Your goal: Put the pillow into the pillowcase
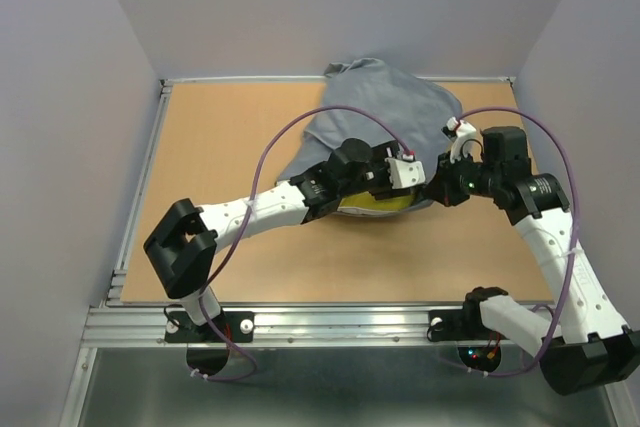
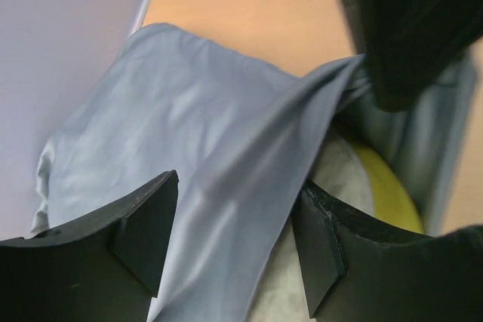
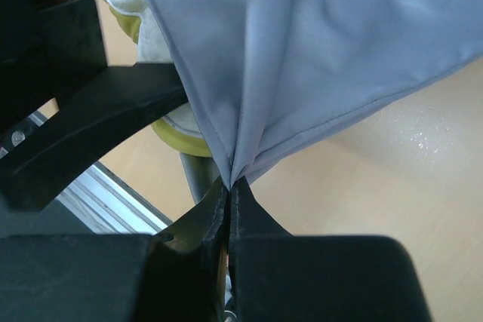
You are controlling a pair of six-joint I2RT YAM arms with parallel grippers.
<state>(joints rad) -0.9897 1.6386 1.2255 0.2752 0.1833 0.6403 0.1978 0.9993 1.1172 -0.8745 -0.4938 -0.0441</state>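
Observation:
The grey pillowcase (image 1: 385, 112) lies bunched at the back middle of the table, over most of the pillow. The pillow's yellow band (image 1: 378, 205) and a strip of its white show at its near edge. My right gripper (image 1: 438, 187) is shut on a pinched fold of the pillowcase hem (image 3: 249, 111) and holds it stretched taut. My left gripper (image 1: 405, 172) is open at the case's mouth; a flap of the pillowcase (image 2: 226, 186) runs between its spread fingers, with the white pillow (image 2: 339, 175) and its yellow band (image 2: 389, 197) just beyond. The pillow also shows in the right wrist view (image 3: 147, 28).
The wooden table (image 1: 220, 167) has a metal rail (image 1: 300, 322) along its near edge and grey walls on three sides. Purple cables loop above both arms. The left gripper's dark finger (image 3: 98, 115) crosses the right wrist view close to the right gripper (image 3: 230, 186).

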